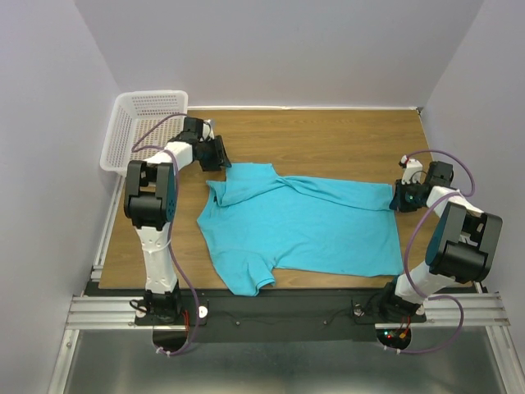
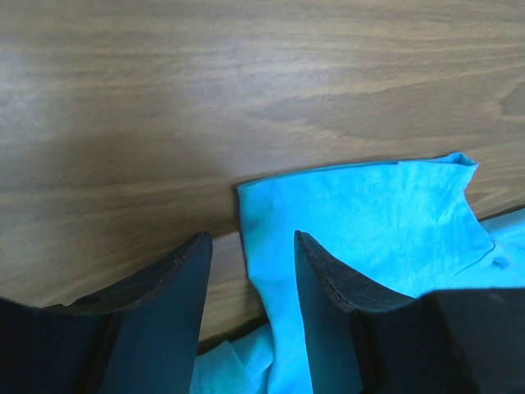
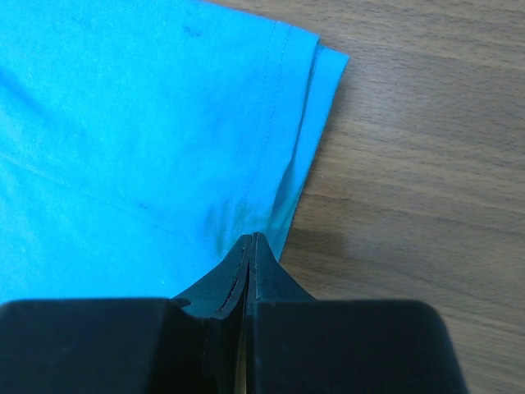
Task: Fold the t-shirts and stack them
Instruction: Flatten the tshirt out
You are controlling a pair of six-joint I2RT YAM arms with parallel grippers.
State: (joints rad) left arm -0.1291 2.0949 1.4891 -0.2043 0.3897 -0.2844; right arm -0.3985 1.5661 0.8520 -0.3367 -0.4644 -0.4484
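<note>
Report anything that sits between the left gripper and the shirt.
Nothing visible does. The open left gripper hangs right over an edge of the t-shirt; the basket stands off to the side.

Wooden table [image 1: 328,131]: turquoise t-shirt [image 1: 312,230], white basket [image 1: 123,123].

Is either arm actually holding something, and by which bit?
The right gripper, jaws shut, pinches the t-shirt at its hem edge. The left gripper has open jaws around a sleeve, gripping nothing.
</note>
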